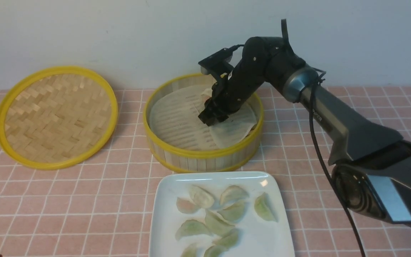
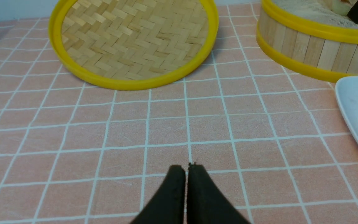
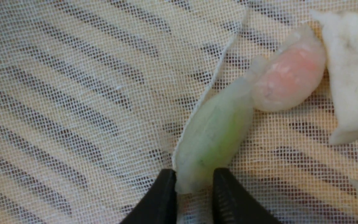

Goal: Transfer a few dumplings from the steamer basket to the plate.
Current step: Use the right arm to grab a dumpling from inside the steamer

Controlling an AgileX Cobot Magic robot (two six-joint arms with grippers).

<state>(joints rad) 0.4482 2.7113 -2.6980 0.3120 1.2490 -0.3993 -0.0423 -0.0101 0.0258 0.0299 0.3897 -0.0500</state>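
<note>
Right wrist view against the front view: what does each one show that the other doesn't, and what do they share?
Only the right wrist view shows the grip: the right gripper pinches one end of a green dumpling, whose other end touches a pink dumpling, with a whitish dumpling beside it. Only the front view shows the plate holding several dumplings, the woven lid to the left, and the steamer basket whole. Both show the right gripper down on the basket's mesh liner.
</note>
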